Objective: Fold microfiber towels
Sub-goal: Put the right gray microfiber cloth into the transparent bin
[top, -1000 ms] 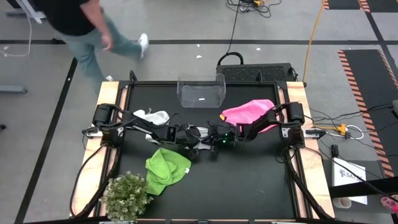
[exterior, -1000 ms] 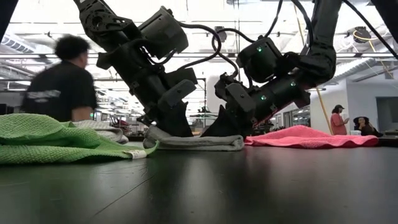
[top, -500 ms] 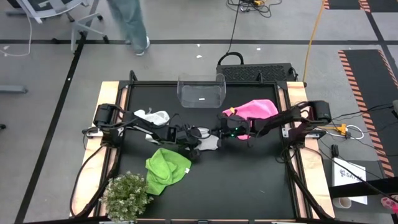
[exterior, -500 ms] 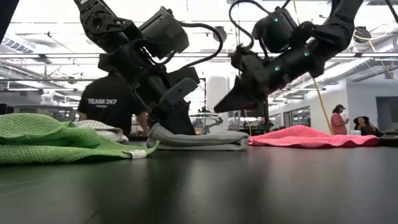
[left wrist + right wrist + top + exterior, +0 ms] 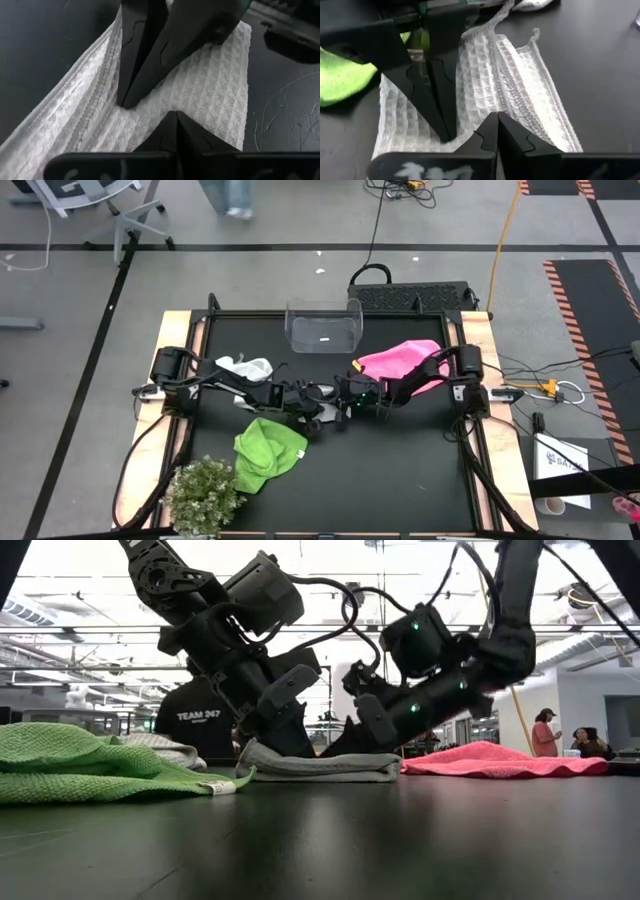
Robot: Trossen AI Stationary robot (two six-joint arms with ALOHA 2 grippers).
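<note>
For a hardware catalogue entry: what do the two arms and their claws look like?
Both arms are dark, jointed, with looping black cables. The left claw and right claw have dark, wedge-shaped tapering fingers. Small green lights glow on the right arm.

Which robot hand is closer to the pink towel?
The right. The right end effector presses shut on the folded white towel at table centre, just beside the pink towel. The left end effector, also shut there, sits on the far side from it.
</note>
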